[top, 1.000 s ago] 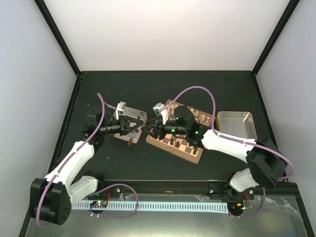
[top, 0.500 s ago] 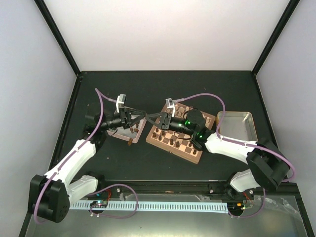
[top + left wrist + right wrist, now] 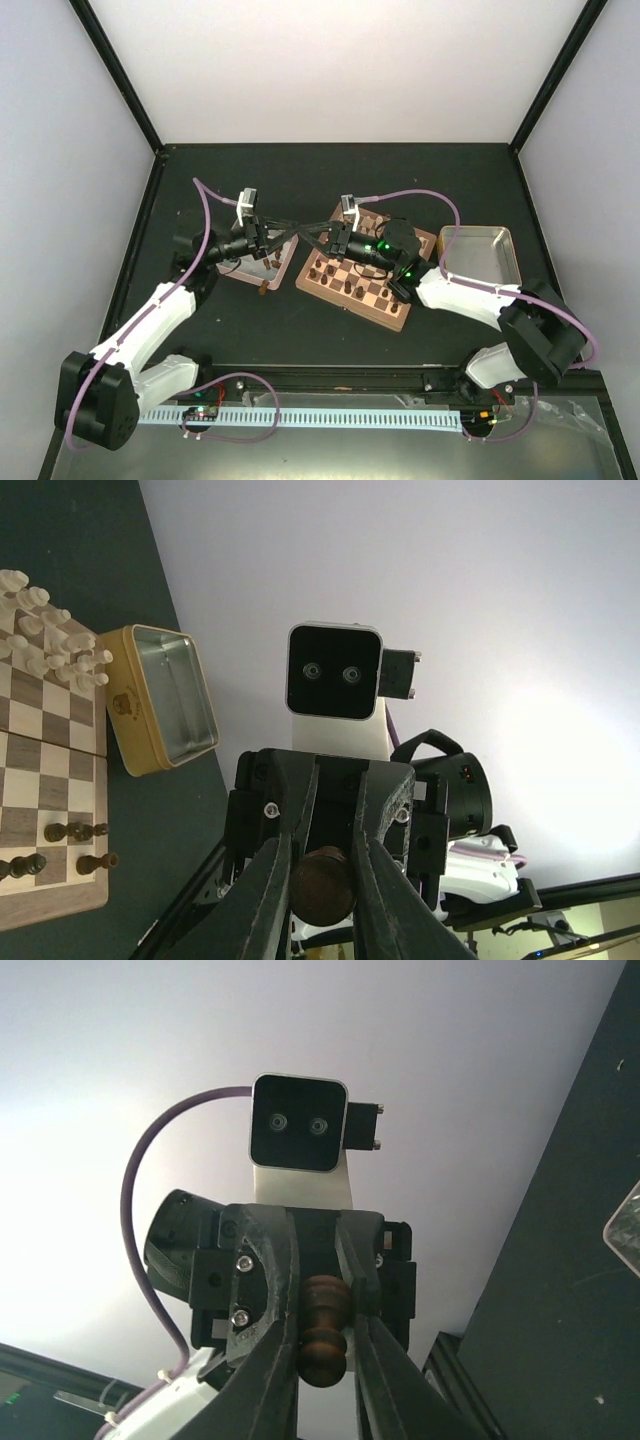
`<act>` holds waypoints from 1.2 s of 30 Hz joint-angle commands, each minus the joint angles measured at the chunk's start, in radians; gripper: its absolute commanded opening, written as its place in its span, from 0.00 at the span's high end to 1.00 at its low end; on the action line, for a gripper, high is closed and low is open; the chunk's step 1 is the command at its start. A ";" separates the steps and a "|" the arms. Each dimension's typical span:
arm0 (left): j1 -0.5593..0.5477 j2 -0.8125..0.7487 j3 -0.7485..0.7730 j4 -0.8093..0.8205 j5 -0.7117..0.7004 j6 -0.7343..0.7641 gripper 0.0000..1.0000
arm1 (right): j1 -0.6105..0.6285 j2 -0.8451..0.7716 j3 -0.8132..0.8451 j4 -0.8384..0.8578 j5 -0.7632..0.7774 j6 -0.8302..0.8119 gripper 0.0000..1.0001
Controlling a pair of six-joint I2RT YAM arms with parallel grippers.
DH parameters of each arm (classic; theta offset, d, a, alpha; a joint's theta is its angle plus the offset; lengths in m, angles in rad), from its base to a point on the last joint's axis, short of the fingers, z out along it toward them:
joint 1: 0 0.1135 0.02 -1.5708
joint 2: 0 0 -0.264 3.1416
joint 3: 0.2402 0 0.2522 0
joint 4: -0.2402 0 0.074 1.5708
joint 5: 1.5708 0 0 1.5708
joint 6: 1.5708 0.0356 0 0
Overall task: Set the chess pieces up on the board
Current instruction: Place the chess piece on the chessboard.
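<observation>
item: dark chess piece (image 3: 322, 885) | place: aloft, beside the board (image 3: 399, 319) | left gripper (image 3: 322, 872): clamped on it | right gripper (image 3: 322, 1345): pinching it too | reason: likely hand-over before placement

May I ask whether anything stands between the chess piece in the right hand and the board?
No object lies between them, but the left hand grips the same chess piece, tip to tip with the right hand.

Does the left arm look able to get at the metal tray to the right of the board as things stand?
Probably not. The left gripper is shut on a dark chess piece, and the right arm lies across the board, between it and the metal tray.
</observation>
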 commanded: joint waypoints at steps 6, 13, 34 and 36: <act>-0.018 0.007 0.001 0.045 0.004 0.002 0.93 | -0.021 0.010 0.011 -0.017 0.021 0.027 0.88; -0.018 0.005 0.020 -0.046 -0.007 0.070 0.86 | -0.031 -0.013 0.014 -0.155 0.025 -0.083 0.98; 0.046 -0.050 0.214 -1.015 -0.588 0.842 0.32 | -0.051 0.134 0.366 -1.424 0.465 -0.983 0.99; 0.047 -0.049 0.214 -1.021 -0.595 0.848 0.32 | -0.051 0.176 0.407 -1.457 0.458 -1.007 0.99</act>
